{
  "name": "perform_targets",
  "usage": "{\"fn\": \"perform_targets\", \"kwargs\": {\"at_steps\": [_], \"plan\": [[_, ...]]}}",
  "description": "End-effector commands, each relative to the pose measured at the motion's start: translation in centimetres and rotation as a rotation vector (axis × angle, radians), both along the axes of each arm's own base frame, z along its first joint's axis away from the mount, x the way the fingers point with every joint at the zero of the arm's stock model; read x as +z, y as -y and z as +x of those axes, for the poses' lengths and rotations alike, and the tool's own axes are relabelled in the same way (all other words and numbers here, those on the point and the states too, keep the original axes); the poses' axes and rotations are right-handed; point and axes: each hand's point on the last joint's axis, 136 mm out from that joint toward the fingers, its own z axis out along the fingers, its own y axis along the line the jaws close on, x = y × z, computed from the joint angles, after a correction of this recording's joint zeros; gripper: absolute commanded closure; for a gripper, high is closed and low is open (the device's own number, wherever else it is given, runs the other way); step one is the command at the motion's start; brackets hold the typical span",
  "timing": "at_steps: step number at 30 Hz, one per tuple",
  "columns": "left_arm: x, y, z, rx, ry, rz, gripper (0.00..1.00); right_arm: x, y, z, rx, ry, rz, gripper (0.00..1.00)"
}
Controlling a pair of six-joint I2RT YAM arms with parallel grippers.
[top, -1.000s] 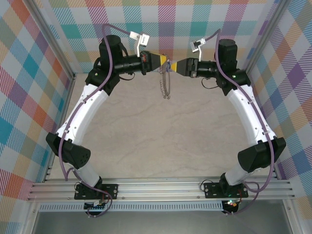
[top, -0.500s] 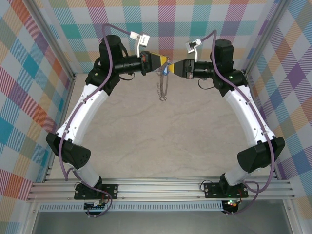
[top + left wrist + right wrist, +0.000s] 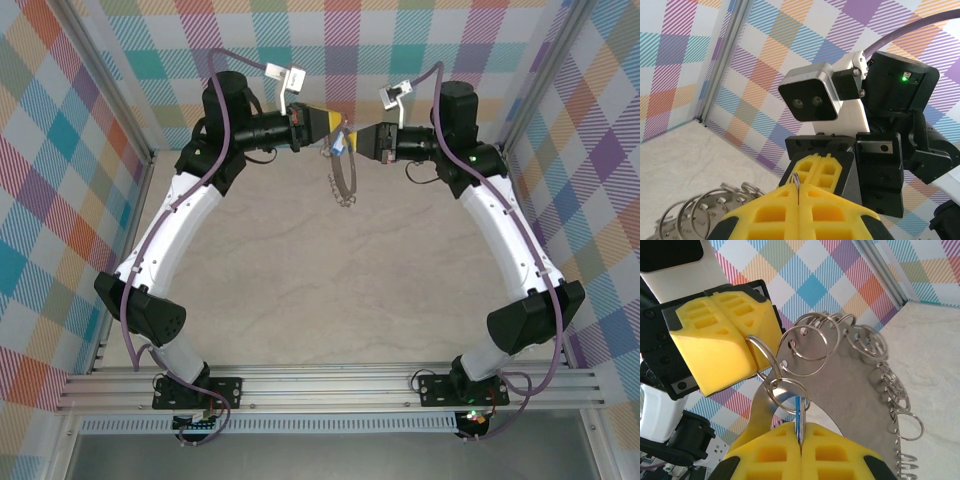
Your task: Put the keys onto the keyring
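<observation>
Both grippers meet high at the back of the table. My left gripper (image 3: pixel 333 125) (image 3: pixel 798 191) is shut on a thin wire loop (image 3: pixel 797 180) on the rim of the keyring (image 3: pixel 346 180). This keyring (image 3: pixel 850 385) is a grey metal hoop fringed with many small split rings and hangs below the two grippers. My right gripper (image 3: pixel 357 136) (image 3: pixel 801 432) is shut on the key (image 3: pixel 801 416), a silvery blade with a blue tag. A small split ring (image 3: pixel 788 394) circles the key's top and links to the loop (image 3: pixel 760 354) pinched by the left fingers (image 3: pixel 720 342).
The plaid back wall (image 3: pixel 340 40) stands just behind the grippers, with plaid side walls and metal corner posts (image 3: pixel 110 90) on either side. The beige tabletop (image 3: pixel 320 290) lies well below the hanging keyring. The arms' base rail (image 3: pixel 320 385) runs along the near edge.
The right gripper has shifted left and closed up against the left gripper. The hanging keyring swung a little left, then back to the right.
</observation>
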Motion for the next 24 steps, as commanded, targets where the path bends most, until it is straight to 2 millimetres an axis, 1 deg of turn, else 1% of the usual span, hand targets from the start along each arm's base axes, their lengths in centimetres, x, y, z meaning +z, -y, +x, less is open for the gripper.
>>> {"fn": "perform_targets", "kwargs": {"at_steps": [1,5,10,11,12,15,18,20,24], "plan": [[3.6,-0.7,-1.7,0.0,0.101,-0.067,1.0,0.5,-1.1,-0.9,0.065,0.019,0.011,1.0],[3.4,-0.6,-1.7,0.0,0.095,-0.07,1.0,0.4,-2.0,-1.1,0.093,0.016,0.007,1.0],[3.0,-0.4,-1.6,-0.001,0.089,-0.073,1.0,0.1,-2.1,-0.8,0.09,0.006,-0.002,0.99],[3.1,-0.3,-1.6,0.0,0.091,-0.075,1.0,0.1,-2.0,-0.7,0.086,0.006,-0.006,0.88],[3.0,-0.3,-1.5,0.001,0.09,-0.077,1.0,0.1,-2.0,-0.8,0.083,0.008,-0.01,0.81],[3.0,-0.3,-1.3,0.01,0.091,-0.08,1.0,0.1,-1.4,-1.0,0.065,0.012,-0.025,0.68],[3.2,-0.3,-1.2,0.012,0.096,-0.088,1.0,0.0,-0.1,-1.1,0.031,0.016,-0.032,0.63],[3.4,-0.3,-1.2,0.011,0.097,-0.097,1.0,0.1,1.1,-1.1,0.001,0.017,-0.029,0.6],[3.9,-0.2,-1.1,0.007,0.1,-0.119,1.0,1.3,3.1,-1.6,-0.053,0.048,-0.02,0.55]]}}
